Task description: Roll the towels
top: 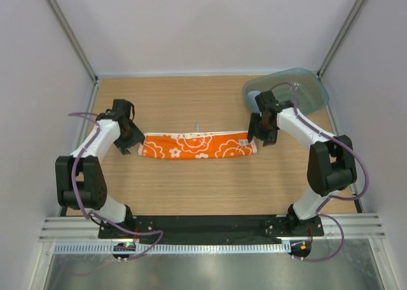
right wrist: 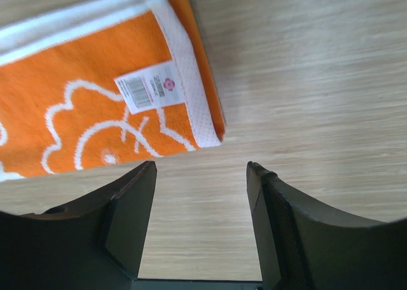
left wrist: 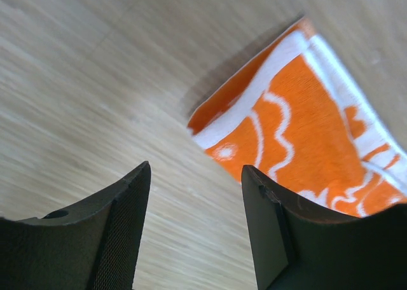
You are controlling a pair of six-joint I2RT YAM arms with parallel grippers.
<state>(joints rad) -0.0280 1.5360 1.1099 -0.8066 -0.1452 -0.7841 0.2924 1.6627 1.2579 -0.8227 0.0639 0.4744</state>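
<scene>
An orange towel (top: 196,145) with white flower prints lies folded into a long strip across the middle of the wooden table. My left gripper (top: 130,137) stands open just off its left end; that end (left wrist: 299,131) shows ahead of my fingertips, with only bare wood between the jaws. At the strip's right end my right gripper (top: 259,132) is open too. The towel's right end (right wrist: 102,105), with a white barcode label (right wrist: 149,86), lies just beyond my fingers, untouched. A patch of light blue (top: 253,99), perhaps a second towel, shows in the teal tray.
A translucent teal plastic tray (top: 305,89) sits at the back right corner, behind my right arm. White walls with metal posts close the table on three sides. A black rail and the arm bases run along the near edge.
</scene>
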